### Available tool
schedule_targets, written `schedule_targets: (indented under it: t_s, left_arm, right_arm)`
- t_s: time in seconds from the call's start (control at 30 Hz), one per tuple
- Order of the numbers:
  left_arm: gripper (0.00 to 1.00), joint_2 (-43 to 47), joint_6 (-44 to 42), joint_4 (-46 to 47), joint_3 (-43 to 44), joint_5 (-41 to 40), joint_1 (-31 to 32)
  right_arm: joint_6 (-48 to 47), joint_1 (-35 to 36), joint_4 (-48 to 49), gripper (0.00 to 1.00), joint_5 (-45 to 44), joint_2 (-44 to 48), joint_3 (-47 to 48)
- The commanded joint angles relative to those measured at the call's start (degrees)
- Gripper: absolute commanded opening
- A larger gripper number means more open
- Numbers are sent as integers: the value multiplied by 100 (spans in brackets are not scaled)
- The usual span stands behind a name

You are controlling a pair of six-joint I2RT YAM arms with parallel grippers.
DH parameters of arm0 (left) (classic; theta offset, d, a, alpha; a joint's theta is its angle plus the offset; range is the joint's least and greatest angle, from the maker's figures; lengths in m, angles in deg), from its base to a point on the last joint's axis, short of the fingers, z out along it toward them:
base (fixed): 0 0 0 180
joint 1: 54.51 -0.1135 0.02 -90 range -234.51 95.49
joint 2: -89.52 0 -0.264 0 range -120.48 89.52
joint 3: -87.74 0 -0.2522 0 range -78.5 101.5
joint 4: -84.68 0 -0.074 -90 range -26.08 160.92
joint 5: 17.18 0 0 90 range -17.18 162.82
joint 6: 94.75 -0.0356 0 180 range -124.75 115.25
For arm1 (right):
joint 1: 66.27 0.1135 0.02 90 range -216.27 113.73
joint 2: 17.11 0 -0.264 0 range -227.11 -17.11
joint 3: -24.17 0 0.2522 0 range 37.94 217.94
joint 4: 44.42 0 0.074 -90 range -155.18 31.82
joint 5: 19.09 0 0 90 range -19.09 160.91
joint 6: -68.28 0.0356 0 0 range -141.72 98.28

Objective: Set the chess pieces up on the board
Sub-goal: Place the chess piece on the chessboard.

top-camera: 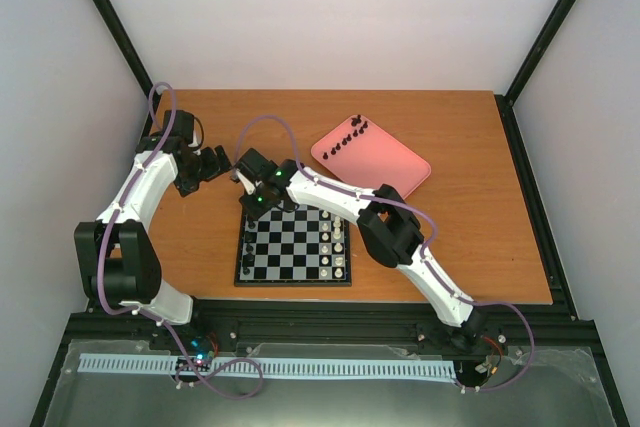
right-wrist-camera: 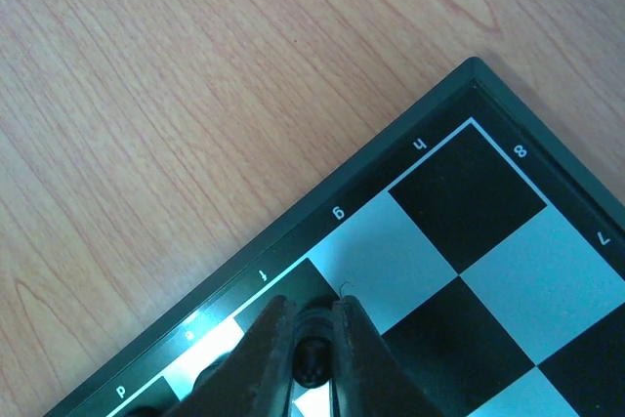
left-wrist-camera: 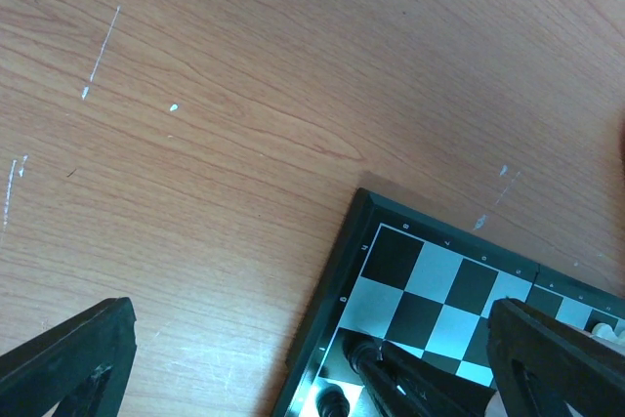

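As my right gripper [right-wrist-camera: 312, 313] starts to open over a black piece [right-wrist-camera: 312, 358] at the board [right-wrist-camera: 469, 202] edge, I judge it light, rigid, slippery; grip mid-body. My left gripper [left-wrist-camera: 311, 319] stands wide, empty.

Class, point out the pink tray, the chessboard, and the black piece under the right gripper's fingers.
pink tray [top-camera: 388, 163]: top view, bare centre.
chessboard [top-camera: 290, 249]: top view, middle squares.
black piece [right-wrist-camera: 312, 347]: right wrist view, its body.
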Motion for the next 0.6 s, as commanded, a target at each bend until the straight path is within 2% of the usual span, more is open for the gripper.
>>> schedule_targets:
  t_s: [0.0, 0.13, 0.57]
  left_arm:
    - [100, -40, -28, 84, 85, 72, 47]
    - [100, -30, -19, 81, 82, 79, 46]
    - [100, -146, -21, 50, 224, 97, 41]
  right_arm:
    - [-68, 54, -148, 17, -83, 135, -82]
    - [-77, 46, -163, 25, -78, 120, -23]
    - [-190, 44, -231, 29, 52, 195, 281]
